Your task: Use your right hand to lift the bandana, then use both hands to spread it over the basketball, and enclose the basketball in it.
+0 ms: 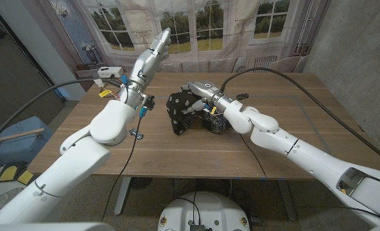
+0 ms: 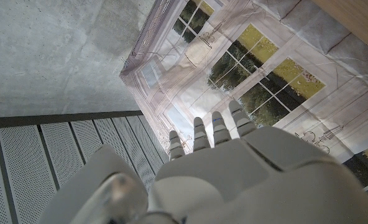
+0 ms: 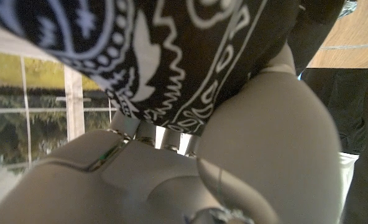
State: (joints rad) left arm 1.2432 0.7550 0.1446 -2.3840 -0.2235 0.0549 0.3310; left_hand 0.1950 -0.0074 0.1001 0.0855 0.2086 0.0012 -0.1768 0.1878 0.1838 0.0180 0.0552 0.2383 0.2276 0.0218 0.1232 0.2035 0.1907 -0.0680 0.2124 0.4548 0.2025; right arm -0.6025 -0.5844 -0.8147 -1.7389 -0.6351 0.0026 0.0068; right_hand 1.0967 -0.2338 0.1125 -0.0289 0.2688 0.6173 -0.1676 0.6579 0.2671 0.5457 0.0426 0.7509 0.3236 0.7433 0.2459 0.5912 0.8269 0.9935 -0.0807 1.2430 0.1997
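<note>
Bandana [image 1: 180, 110], black with a white paisley print, hangs bunched from the right robot hand [image 1: 199, 93] just above the middle of the head view. That robot hand holds the cloth from above, and its folds drape down to the bench [image 1: 293, 115] on the picture's left side of the hand. In the right wrist view the same cloth [image 3: 171, 56] lies across the robot hand's fingers [image 3: 165, 134], hiding their tips, so how tightly they close cannot be told beyond the fact that the cloth is in their grip.

A dark rounded mass sits under and just right of the right robot hand's wrist in the head view; whether it is the basketball or more folded cloth cannot be told.

The left robot hand [image 1: 158, 48] is raised well clear of the bench in the upper left of the head view, its fingers straight and close together, holding nothing. The left wrist view shows those fingers [image 2: 215, 130] extended toward a printed backdrop of windows and trees [image 2: 277, 81], which hangs behind the bench.

A white box [image 1: 108, 72] sits at the bench's far left corner.
</note>
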